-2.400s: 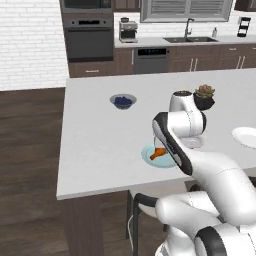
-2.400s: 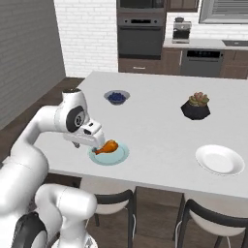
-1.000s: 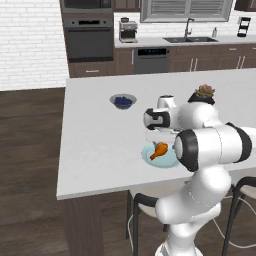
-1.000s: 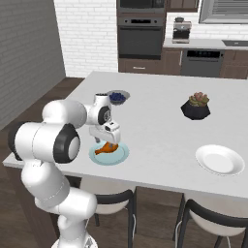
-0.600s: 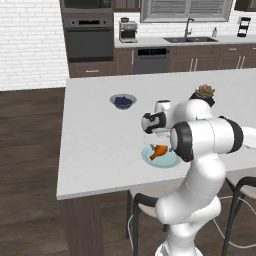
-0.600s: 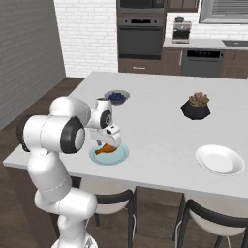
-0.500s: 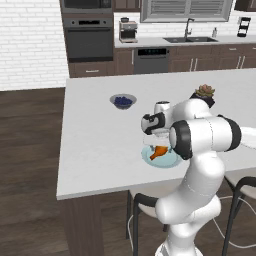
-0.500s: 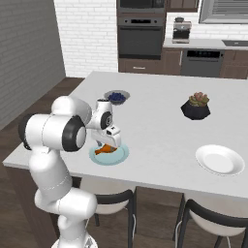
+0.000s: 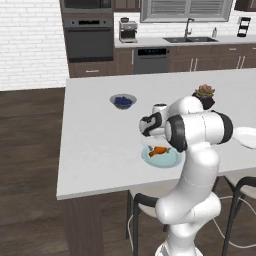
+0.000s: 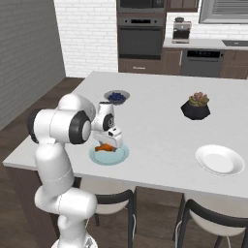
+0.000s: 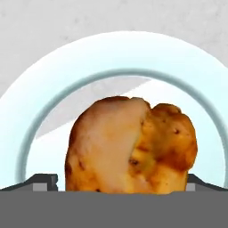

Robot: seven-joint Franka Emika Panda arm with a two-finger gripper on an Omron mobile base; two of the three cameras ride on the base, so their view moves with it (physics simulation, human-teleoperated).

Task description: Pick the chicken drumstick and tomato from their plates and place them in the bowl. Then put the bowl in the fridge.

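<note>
The grey island counter (image 10: 160,131) spreads out on all sides of the claw (image 10: 115,142). The white plate (image 10: 219,160) lies well off to the claw's right in the right base view. Directly beneath the claw sits the pale blue plate (image 9: 162,158), carrying the chicken drumstick (image 11: 131,144). The hand view shows the drumstick between the spread fingertips (image 11: 42,181), which stand either side, ungripped.

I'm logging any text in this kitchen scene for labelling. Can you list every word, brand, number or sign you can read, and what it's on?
None can be read.
Oven: no legible marks.
Coffee machine: no brand visible.
Pale blue plate, chicken drumstick: unmarked.
</note>
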